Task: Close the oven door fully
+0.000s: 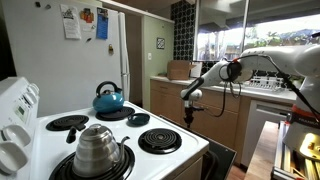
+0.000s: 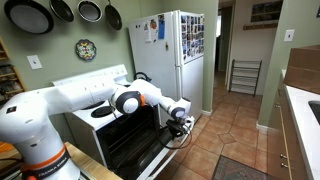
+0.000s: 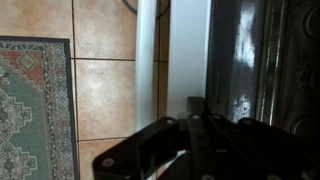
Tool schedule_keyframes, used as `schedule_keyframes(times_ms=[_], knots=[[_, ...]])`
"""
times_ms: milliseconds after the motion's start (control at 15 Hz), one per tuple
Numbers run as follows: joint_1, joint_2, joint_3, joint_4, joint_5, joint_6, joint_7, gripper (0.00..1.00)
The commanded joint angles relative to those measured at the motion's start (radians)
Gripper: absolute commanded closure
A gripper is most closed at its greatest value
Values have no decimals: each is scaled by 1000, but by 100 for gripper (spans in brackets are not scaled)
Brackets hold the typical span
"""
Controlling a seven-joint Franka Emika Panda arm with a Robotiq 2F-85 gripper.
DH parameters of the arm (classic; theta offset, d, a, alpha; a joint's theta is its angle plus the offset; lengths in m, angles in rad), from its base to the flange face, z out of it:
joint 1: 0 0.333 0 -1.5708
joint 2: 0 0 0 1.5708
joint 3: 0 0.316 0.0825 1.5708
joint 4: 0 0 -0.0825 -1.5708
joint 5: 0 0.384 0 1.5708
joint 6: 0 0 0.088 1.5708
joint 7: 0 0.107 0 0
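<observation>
Standing ajar at the front of the stove (image 1: 120, 129), the oven door (image 3: 188, 45) leans outward, not yet shut. The gripper (image 2: 181, 113) sits in front of the stove beside the door's pale rim, jaws pressed fully together, gripping nothing. Whether it touches the door, I cannot tell. A blue kettle (image 1: 108, 98) stands on the stove's back.

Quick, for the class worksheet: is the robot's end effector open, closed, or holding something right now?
End effector: closed, with nothing seen in its grip.
</observation>
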Motion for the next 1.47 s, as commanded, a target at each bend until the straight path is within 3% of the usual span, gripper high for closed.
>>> schedule_keyframes(times_ms=[0,1400], knots=[[14,0,-9,-35,-7,37,45,97],[67,1,-102,-103,-53,235,255,98]])
